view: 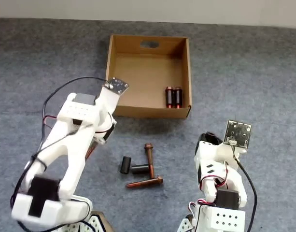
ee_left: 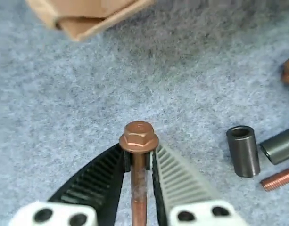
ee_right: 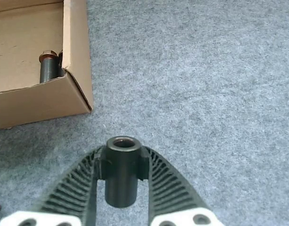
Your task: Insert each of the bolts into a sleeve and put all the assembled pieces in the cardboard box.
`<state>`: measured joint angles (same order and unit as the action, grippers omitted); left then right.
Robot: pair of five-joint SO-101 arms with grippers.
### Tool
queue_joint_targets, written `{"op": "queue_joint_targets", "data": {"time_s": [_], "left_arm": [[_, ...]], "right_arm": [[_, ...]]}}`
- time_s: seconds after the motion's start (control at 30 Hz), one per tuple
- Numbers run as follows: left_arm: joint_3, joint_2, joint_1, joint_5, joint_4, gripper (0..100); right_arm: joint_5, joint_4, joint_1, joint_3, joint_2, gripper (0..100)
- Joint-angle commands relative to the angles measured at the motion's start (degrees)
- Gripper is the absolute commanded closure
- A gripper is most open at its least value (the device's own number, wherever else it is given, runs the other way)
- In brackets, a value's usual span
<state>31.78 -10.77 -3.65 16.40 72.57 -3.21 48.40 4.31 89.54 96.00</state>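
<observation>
My left gripper (ee_left: 139, 157) is shut on a copper bolt (ee_left: 139, 140), whose hex head sticks out past the fingertips, low over the carpet. My right gripper (ee_right: 121, 157) is shut on a dark sleeve (ee_right: 120, 181), with the sleeve's open bore facing outward. The cardboard box (view: 148, 112) stands at the back centre, and two assembled pieces (view: 173, 97) lie in its right corner. Between the arms on the carpet lie two loose sleeves (view: 125, 165) (view: 139, 169) and two loose bolts (view: 149, 157) (view: 144, 182). In the left wrist view the loose sleeves (ee_left: 243, 150) (ee_left: 278, 146) lie beside my gripper.
Grey carpet covers the table. The left arm (view: 70, 145) reaches toward the box's front-left corner (ee_left: 83, 19). The right arm (view: 218, 169) sits at the right, and its gripper (view: 209, 140) points toward the open carpet right of the box.
</observation>
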Motion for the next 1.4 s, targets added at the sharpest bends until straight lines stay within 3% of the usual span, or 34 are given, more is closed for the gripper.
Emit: {"op": "queue_joint_targets", "data": {"time_s": [0.0, 0.27, 0.5, 0.7, 0.8, 1.1, 1.37], "left_arm": [[1.5, -12.5, 0.2, -0.5, 0.6, 99], [3.6, -30.5, 0.1, -0.5, 0.5, 99], [-5.9, -27.4, 0.1, -0.9, 1.1, 99], [-18.8, -26.9, -0.3, -12.1, 6.2, 99], [-23.3, -26.8, -2.4, -13.4, 8.5, 99], [-24.2, -26.6, -8.3, -13.6, 8.4, 99], [-24.2, -26.9, -8.6, -13.6, 8.4, 99]], "right_arm": [[-0.4, -0.2, 0.6, -0.4, 0.7, 99.3], [-0.6, -0.2, 0.6, -0.4, 0.7, 99.3], [-0.7, -0.3, 0.2, -1.0, 0.7, 99.3], [-0.8, -0.3, 0.1, -2.3, 0.7, 99.3], [-0.8, -0.3, 0.1, -2.2, 0.7, 99.3], [-0.8, -0.3, 0.0, -2.2, 0.7, 99.3], [-0.8, 0.0, -7.0, -3.7, 0.7, 99.3]]}}
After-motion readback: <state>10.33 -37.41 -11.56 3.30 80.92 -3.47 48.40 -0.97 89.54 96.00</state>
